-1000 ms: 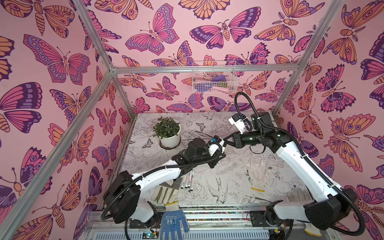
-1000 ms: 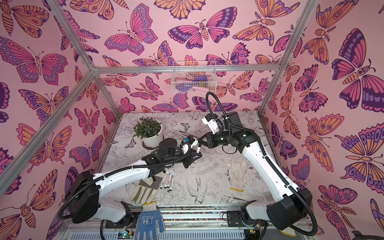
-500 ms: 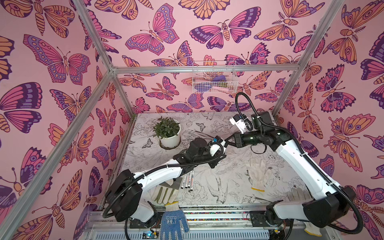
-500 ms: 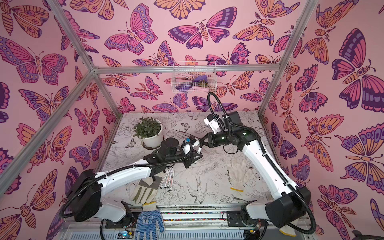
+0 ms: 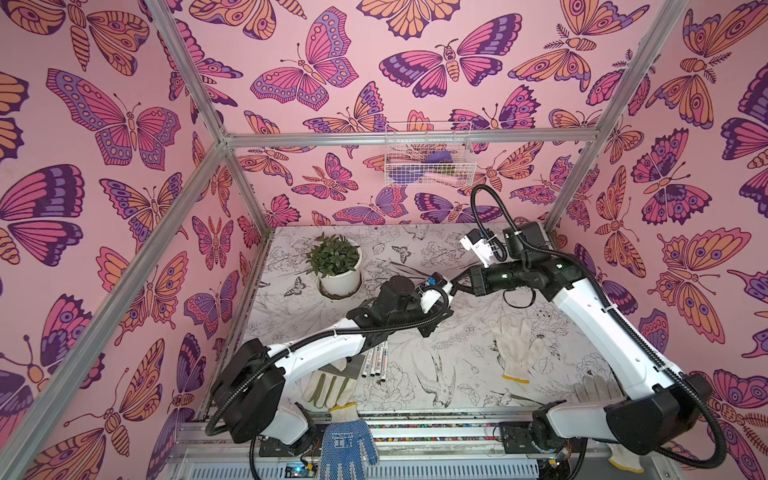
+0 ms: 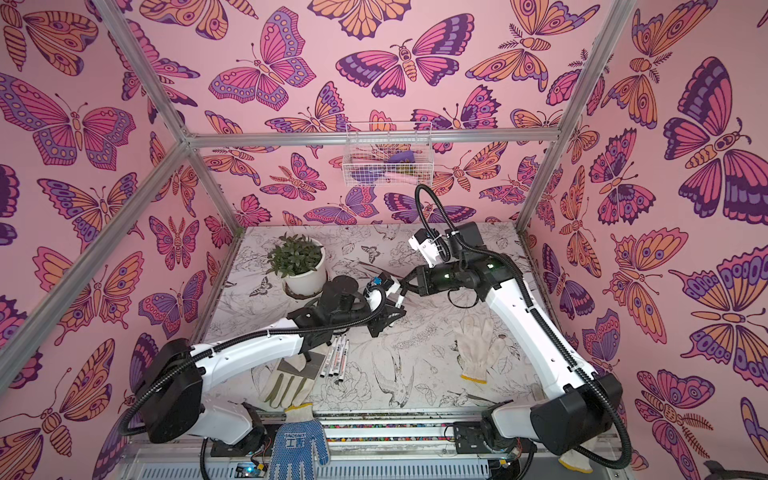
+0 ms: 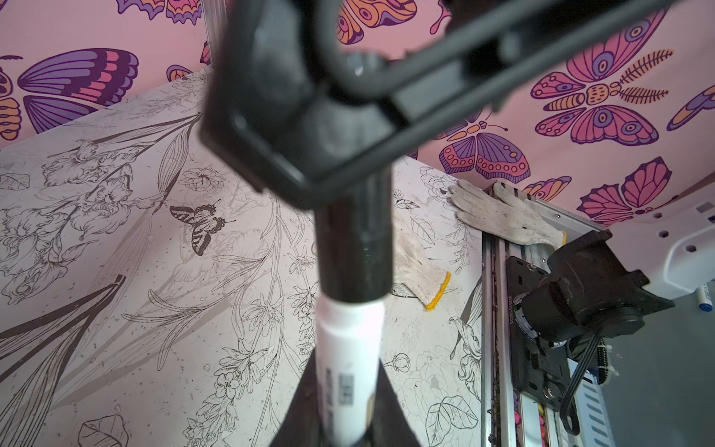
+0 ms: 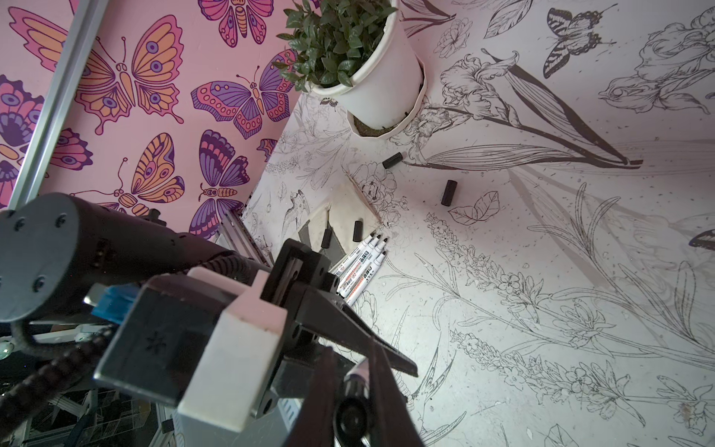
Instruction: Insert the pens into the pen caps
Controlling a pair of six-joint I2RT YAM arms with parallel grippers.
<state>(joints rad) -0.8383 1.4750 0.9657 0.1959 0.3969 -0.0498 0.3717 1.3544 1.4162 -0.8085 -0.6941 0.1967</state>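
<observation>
My left gripper [image 7: 346, 391] is shut on a white pen [image 7: 348, 340] with dark label print. The pen's front end sits inside a black pen cap [image 7: 354, 247], and my right gripper [image 8: 352, 377] is shut on that cap [image 8: 351, 412]. In both top views the two grippers meet above the middle of the table, left gripper [image 5: 448, 309] below right gripper [image 5: 459, 284]. Several more pens [image 8: 363, 263] lie side by side, uncapped. Several loose caps lie near them, among them a cap [image 8: 449, 192] on the bare table and a cap [image 8: 358, 231] by the pen tips.
A potted plant [image 5: 338, 266] stands at the back left. A white-and-green glove [image 5: 328, 386] lies under the left arm beside the pens [image 5: 376, 359]. A white glove [image 5: 515, 345] lies to the right, a blue one [image 5: 345, 444] hangs off the front rail. A wire basket [image 5: 428, 153] hangs on the back wall.
</observation>
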